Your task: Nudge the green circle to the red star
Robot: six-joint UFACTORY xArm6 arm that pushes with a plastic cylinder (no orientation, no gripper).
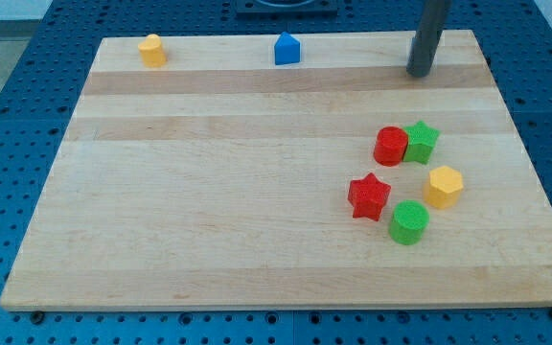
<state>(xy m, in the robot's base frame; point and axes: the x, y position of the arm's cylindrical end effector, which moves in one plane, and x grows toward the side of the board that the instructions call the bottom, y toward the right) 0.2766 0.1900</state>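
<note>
Camera view: green circle (pixel 409 222) sits just beside red star (pixel 369 196), at its lower right, on the wooden board (pixel 209 192). My tip (pixel 418 72) rests near the view's top, well apart from both; no jaws, nothing held.

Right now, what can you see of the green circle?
The green circle is a short, ribbed, plastic-looking cylinder standing flat on the board's lower right. It sits just right of and below the red star, very close, perhaps touching. The yellow hexagon lies up-right of it. My tip is far off, near the top edge.
</note>
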